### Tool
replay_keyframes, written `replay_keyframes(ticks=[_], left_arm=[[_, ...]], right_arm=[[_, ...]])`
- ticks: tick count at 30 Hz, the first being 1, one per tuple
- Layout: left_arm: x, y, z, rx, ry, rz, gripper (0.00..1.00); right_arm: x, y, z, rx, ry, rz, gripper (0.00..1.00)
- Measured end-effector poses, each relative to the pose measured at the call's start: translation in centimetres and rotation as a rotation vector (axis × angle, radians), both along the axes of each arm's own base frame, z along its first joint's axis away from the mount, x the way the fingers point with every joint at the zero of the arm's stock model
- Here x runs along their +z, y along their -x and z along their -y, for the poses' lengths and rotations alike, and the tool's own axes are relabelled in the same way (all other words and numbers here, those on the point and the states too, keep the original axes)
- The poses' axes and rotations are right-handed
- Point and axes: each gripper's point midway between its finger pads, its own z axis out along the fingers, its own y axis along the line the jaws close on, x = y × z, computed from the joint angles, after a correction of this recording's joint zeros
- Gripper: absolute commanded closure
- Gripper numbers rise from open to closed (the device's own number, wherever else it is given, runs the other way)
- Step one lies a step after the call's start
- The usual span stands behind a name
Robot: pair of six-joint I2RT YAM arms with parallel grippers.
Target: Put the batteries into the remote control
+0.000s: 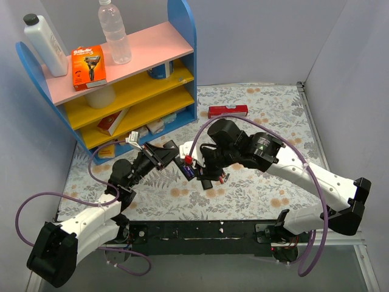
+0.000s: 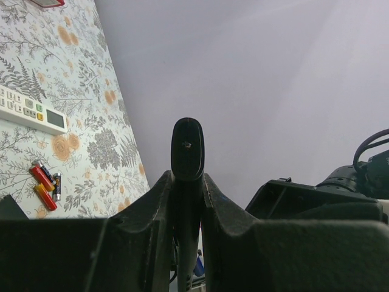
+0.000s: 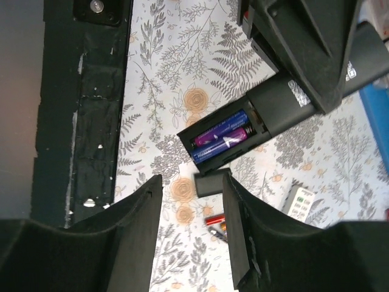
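Observation:
My left gripper (image 1: 165, 156) (image 2: 187, 182) is shut on a black remote control (image 2: 187, 149) (image 3: 285, 97) and holds it above the table. Its battery compartment lies open, with two blue-purple batteries (image 3: 222, 139) (image 1: 189, 171) seated side by side inside. In the right wrist view my right gripper (image 3: 189, 201) (image 1: 205, 176) hovers just below that open end, jaws open with nothing between them. The black compartment cover (image 3: 209, 184) lies on the table beneath. Loose batteries, red (image 3: 214, 220) (image 2: 41, 176) and dark (image 3: 220, 232), rest on the floral cloth.
A white remote (image 2: 30, 109) (image 3: 299, 201) lies on the cloth near the loose cells. A blue shelf unit (image 1: 182, 36) with bottles and boxes stands at the back left. A red box (image 1: 228, 111) sits at the back centre. A black strip (image 3: 79, 121) edges the table.

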Motion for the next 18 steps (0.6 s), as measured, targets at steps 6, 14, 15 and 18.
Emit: replay_keyframes(ticks=[6, 14, 15, 18], left_arm=[[0.0, 0.3, 0.2, -0.019, -0.006, -0.004, 1.0], [-0.3, 0.5, 0.3, -0.034, -0.014, -0.015, 1.0], [-0.3, 0.5, 0.3, -0.035, -0.014, -0.016, 1.0], [-0.2, 0.6, 0.4, -0.039, -0.016, -0.017, 1.0]], right_arm=[[-0.2, 0.0, -1.2, 0.078, -0.004, 0.096, 0.56], [-0.4, 0.3, -2.0, 0.125, -0.006, 0.13, 0.63], [-0.5, 0.4, -2.0, 0.13, -0.004, 0.131, 0.64], [-1.0, 0.7, -2.3, 0.146, 0.006, 0.127, 0.64]])
